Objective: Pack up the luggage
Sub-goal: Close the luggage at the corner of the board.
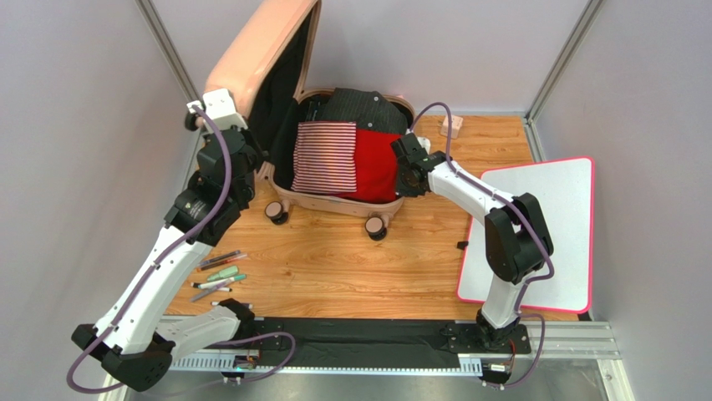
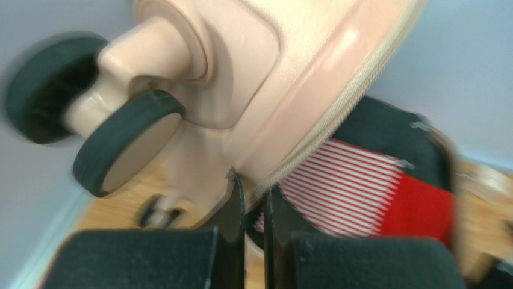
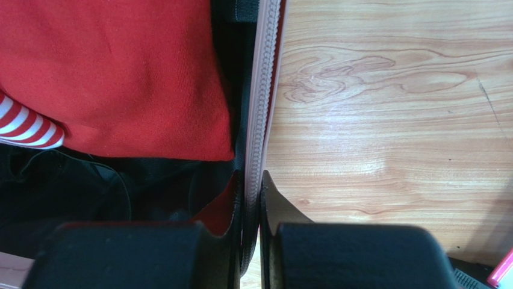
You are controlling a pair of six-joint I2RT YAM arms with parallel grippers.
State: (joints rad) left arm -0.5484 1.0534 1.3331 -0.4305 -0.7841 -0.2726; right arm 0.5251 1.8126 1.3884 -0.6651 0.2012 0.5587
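Your right gripper (image 3: 250, 180) is pinched shut on the zipper rim of the luggage (image 3: 263, 96), one finger inside the shell and one outside over the wooden table (image 3: 391, 120). Just inside that rim lies a red garment (image 3: 120, 72) on the black lining. Your right arm rises from its base, bends at a raised elbow and reaches left and away to the open half's right side wall. Your left gripper (image 2: 253, 189) is likewise closed to a narrow slit, with the raised lid's (image 1: 259, 50) edge running down between its fingers, though that view is blurred. A caster wheel (image 2: 129, 141) sits just beside it. Your left arm stretches long up the left side of the table, wrist folded in at the lid's lower corner. The luggage stands open at the far centre, lid propped up and leaning left. A striped garment (image 1: 324, 157) lies beside the red one, with a dark garment (image 1: 365, 109) behind both. Pens (image 1: 219, 271) lie near the left arm; a white board (image 1: 551, 217) lies at the right.
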